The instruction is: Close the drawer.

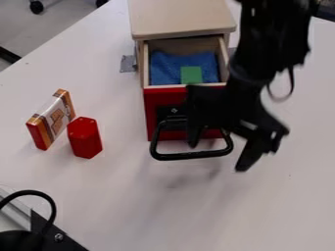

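Observation:
The drawer stands pulled out of the wooden cabinet, its red front facing the camera. A black loop handle juts from that front. Inside the drawer lie a blue cloth and a green block. My gripper hangs at the right part of the drawer front, its fingers spread apart, one over the handle's loop and the other to the right of the handle. The gripper hides part of the front; whether it touches the drawer or handle I cannot tell.
Left of the drawer, a red hexagonal block stands beside a red, white and orange box on the white table. Grey tape is at the cabinet's left side. A black cable and metal bracket occupy the lower left corner.

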Available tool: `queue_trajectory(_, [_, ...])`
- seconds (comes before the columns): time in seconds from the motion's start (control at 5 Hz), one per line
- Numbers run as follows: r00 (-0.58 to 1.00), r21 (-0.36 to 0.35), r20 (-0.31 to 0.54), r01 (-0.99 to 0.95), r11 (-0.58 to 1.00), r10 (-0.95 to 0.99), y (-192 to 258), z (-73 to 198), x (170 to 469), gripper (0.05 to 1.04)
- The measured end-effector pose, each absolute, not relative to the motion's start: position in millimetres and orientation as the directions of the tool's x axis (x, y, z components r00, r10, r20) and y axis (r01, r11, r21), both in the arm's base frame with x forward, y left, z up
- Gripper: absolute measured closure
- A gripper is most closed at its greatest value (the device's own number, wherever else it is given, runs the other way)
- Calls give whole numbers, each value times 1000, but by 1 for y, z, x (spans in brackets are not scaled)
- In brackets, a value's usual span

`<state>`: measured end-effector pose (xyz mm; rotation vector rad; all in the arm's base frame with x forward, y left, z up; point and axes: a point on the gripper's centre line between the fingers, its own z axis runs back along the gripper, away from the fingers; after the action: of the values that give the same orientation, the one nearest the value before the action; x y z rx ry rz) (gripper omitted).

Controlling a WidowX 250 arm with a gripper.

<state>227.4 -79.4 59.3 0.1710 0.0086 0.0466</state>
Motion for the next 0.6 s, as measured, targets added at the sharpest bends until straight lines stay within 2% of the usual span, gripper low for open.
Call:
queue_trajectory(0.2, [1000, 184, -15, 18, 983, -15, -81, 51, 218, 83])
queue_trajectory(0.6, [988, 150, -82, 141, 979, -130, -79, 26, 215, 83])
